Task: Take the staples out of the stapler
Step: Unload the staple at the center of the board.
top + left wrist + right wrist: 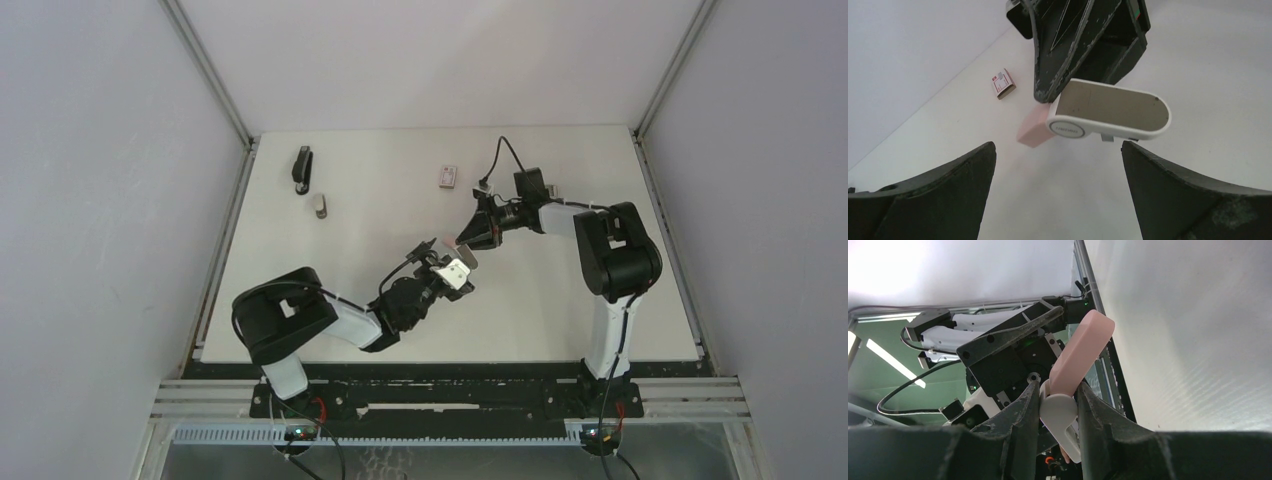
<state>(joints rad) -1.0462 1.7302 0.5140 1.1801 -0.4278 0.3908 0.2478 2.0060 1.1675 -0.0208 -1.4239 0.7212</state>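
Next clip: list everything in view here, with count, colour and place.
table: one, white, fills the walled bay
pink-and-white stapler: one, pink and white, held up near the middle
black stapler: one, black, far-left corner
small grey item: one, grey, beside the black stapler; too small to identify
small box: one, pinkish, far middle
right fingers: two, black, shut on the pink-and-white stapler
left fingers: two, black, open, facing that stapler

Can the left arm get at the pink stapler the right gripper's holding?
Probably yes. The left gripper is open with the stapler straight ahead and nothing between them. The right gripper clamps only one end, leaving the other end free.
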